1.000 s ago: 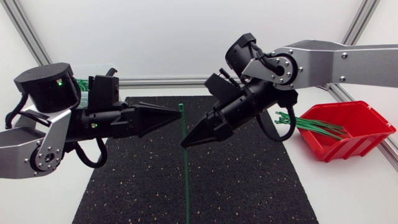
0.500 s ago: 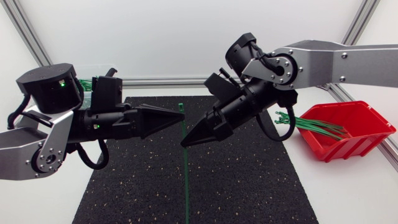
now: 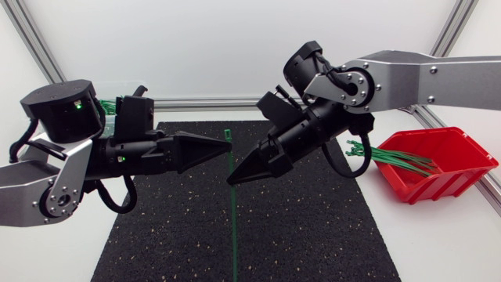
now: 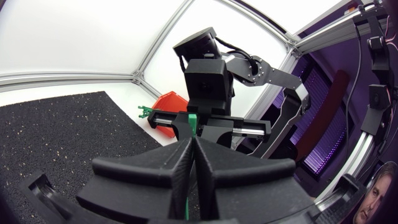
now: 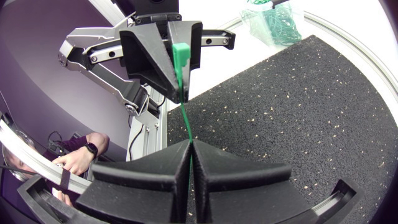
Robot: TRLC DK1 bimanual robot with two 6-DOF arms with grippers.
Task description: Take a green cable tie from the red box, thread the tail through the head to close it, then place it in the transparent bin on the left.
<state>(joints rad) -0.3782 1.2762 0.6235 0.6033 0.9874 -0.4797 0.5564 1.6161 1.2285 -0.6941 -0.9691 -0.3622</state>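
A green cable tie (image 3: 233,227) hangs upright over the black mat (image 3: 313,227), head up, tail trailing down. My left gripper (image 3: 225,144) is shut on it just under the head; in the left wrist view the head (image 4: 193,121) pokes out past the shut fingertips of that gripper (image 4: 191,140). My right gripper (image 3: 232,181) is shut on the strap a little lower. From the right wrist view the strap (image 5: 185,118) rises out of my right gripper (image 5: 188,144) to the head (image 5: 181,53), with the left gripper's fingers (image 5: 155,59) pressed against it.
The red box (image 3: 442,168) with several green ties (image 3: 391,160) stands at the right of the mat. The transparent bin (image 3: 109,106), holding green ties, sits behind my left arm at the back left; it also shows in the right wrist view (image 5: 273,18).
My left gripper's fingers have closed onto the tie just below its head. Both arms and the tie have hardly shifted.
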